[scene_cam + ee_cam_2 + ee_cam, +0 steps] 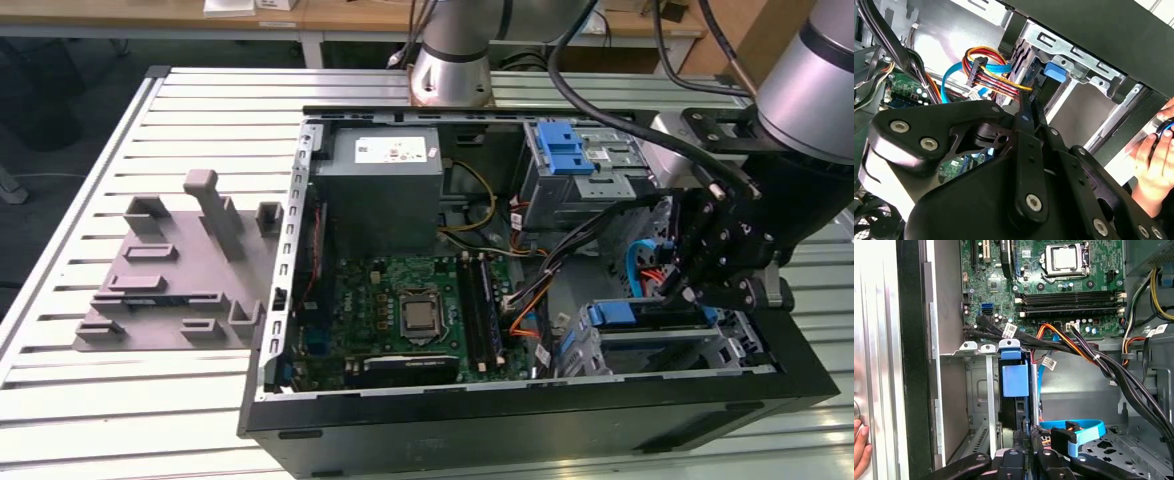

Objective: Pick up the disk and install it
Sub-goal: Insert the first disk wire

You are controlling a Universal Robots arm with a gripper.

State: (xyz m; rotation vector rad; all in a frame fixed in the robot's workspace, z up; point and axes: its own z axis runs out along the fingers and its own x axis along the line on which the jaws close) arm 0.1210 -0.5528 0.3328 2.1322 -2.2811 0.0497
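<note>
The disk (1015, 381) stands on edge in a slot of the metal drive bay (988, 405), inside the open computer case (534, 415). Its blue carrier frame faces outward. From the exterior view the disk (627, 315) sits in the lower bay at that view's right. My gripper (678, 290) hangs just above it. In both wrist views the fingers lie close together, and the gripper (1027, 432) is shut with its tip at the disk's outer edge. The same blue end of the disk (1056, 71) lies just beyond the gripper (1030, 107). Most of the disk's body is hidden in the bay.
Black, orange and blue cables (1074, 340) cross the case beside the bay. The motherboard (400, 310) fills the case's middle. An upper bay carries a blue latch piece (574, 150). A grey slotted stand (174, 270) sits on the table. A person's hand (1154, 155) rests by the case's outer wall.
</note>
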